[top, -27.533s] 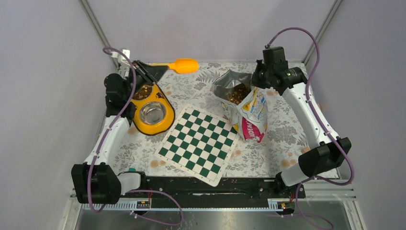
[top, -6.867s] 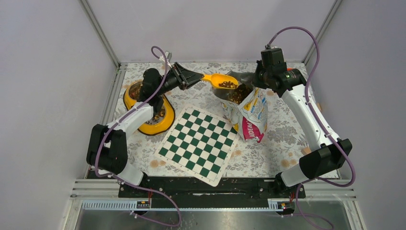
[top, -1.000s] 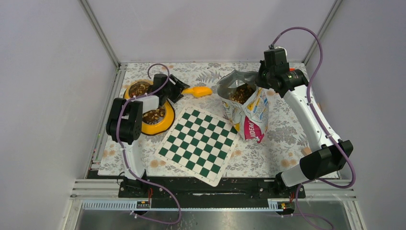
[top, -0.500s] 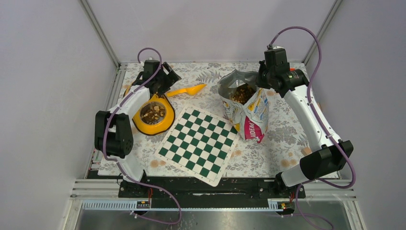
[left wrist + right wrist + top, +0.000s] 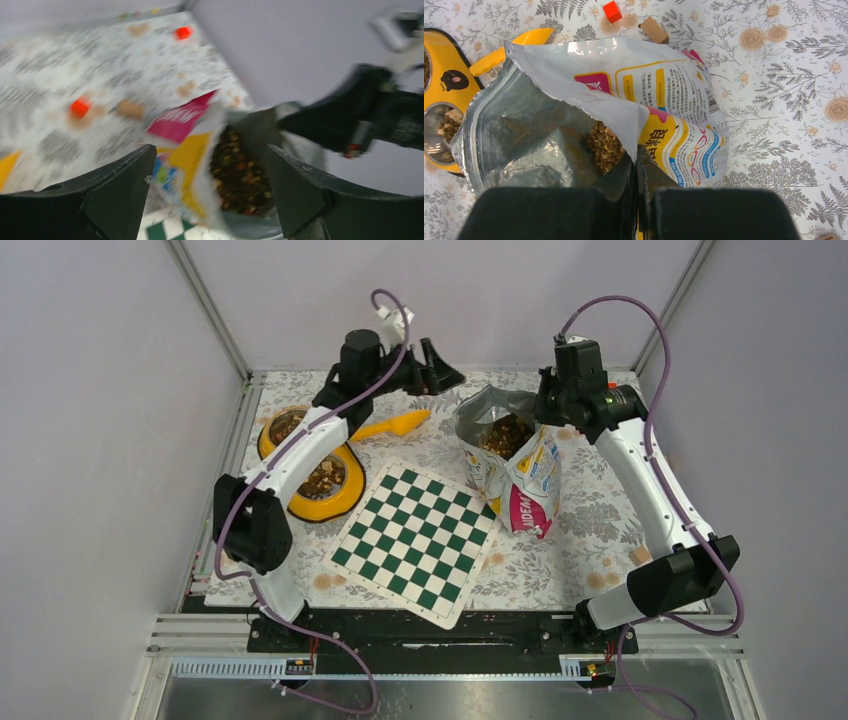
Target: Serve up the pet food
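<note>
Pet food fills the open bag, which stands at the back right of the table. More kibble lies in both cups of the yellow double bowl at the left. The yellow scoop lies on the table between bowl and bag. My left gripper hangs open and empty in the air above the back edge, and its wrist view faces the bag's mouth. My right gripper is shut on the bag's rim and holds the mouth open over the kibble.
A green and white chessboard mat lies in the middle front. A red cube and a wooden block lie beyond the bag. The frame's walls stand close behind and to both sides.
My left gripper opened and left the scoop on the table beside the bowl. The left arm then rose and swung toward the back middle. The right arm kept still on the bag.
</note>
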`<state>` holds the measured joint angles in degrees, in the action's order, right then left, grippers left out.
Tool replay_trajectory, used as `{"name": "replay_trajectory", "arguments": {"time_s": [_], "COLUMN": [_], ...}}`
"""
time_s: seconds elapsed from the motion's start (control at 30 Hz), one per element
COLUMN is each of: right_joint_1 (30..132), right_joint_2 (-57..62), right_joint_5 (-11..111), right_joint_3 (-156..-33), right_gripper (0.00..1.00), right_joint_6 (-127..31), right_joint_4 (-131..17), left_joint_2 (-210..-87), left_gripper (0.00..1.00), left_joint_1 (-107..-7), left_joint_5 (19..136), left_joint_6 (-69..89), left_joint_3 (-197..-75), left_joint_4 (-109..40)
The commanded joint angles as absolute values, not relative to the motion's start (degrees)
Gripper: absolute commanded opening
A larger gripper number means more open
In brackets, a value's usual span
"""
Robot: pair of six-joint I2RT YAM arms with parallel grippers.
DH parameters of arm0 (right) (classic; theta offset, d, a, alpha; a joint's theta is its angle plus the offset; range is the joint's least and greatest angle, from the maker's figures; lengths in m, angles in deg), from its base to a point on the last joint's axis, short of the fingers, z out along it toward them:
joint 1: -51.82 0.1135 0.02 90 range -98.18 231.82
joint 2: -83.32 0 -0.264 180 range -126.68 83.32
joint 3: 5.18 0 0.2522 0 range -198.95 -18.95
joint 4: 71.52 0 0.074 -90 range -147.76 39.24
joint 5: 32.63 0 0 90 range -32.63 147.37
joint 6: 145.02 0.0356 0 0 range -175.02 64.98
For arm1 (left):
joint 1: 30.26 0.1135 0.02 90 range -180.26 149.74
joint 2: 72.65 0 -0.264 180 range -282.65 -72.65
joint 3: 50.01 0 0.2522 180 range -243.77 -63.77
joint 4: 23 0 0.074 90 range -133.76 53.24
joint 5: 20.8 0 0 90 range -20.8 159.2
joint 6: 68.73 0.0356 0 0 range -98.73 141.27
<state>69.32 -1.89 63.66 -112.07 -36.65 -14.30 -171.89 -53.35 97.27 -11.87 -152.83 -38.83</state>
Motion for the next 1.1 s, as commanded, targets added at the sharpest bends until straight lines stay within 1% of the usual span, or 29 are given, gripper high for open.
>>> {"name": "replay_trajectory", "arguments": {"time_s": [0.0, 0.13, 0.23, 0.33, 0.47, 0.53, 0.7, 0.73, 0.77, 0.87, 0.9, 0.97, 1.0, 1.07], "right_joint_1": [69.14, 69.14, 69.14, 69.14, 69.14, 69.14, 69.54, 70.05, 71.52, 75.45, 76.18, 76.76, 76.83, 77.03], "right_joint_2": [0.59, 0.21, -0.13, -0.31, -0.69, -0.83, -1.13, -1.37, -1.80, -3.28, -3.41, -2.66, -2.08, 0.29], "right_joint_5": [59.87, 59.51, 58.83, 58.67, 57.55, 57.53, 55.83, 56.21, 57.84, 65.12, 66.92, 68.73, 68.90, 70.46], "right_joint_3": [-111.86, -112.46, -113.19, -113.64, -113.87, -113.91, -114.40, -114.99, -115.81, -119.13, -119.80, -120.27, -120.05, -119.38], "right_gripper": [0.00, 0.00, 0.00, 0.00, 0.00, 0.00, 0.00, 0.00, 0.00, 0.00, 0.04, 0.19, 0.28, 0.56], "right_joint_6": [-37.92, -38.22, -38.36, -38.72, -39.11, -39.18, -41.61, -43.05, -45.54, -49.89, -50.19, -49.47, -49.19, -48.67], "right_joint_4": [-13.34, -13.33, -13.26, -13.26, -13.24, -13.29, -12.65, -11.89, -10.90, -7.57, -6.90, -6.42, -6.41, -6.62], "left_joint_2": [-175.79, -178.47, -181.79, -184.99, -187.89, -189.29, -191.32, -191.45, -191.47, -191.48, -191.48, -191.19, -190.89, -190.27], "left_gripper": [0.81, 0.81, 0.81, 0.80, 0.77, 0.72, 0.49, 0.42, 0.33, 0.01, 0.00, 0.00, 0.00, 0.00], "left_joint_1": [-56.93, -60.04, -61.68, -62.33, -62.41, -62.50, -63.05, -63.17, -63.21, -63.16, -63.21, -63.21, -63.22, -63.22], "left_joint_5": [108.49, 106.68, 105.20, 101.10, 98.59, 97.89, 98.74, 98.80, 98.76, 98.10, 97.68, 97.12, 96.62, 95.48], "left_joint_6": [-9.14, -5.37, -0.18, 3.93, 3.28, 2.64, 0.78, 0.65, 0.37, -1.18, -2.01, -4.07, -4.88, -7.48], "left_joint_3": [-160.91, -162.24, -167.06, -172.44, -175.39, -176.84, -179.07, -179.08, -178.85, -178.17, -178.45, -178.87, -179.02, -178.91], "left_joint_4": [-29.66, -33.02, -43.51, -52.91, -54.32, -54.25, -53.18, -52.73, -51.76, -49.61, -49.37, -48.36, -47.72, -46.40]}}
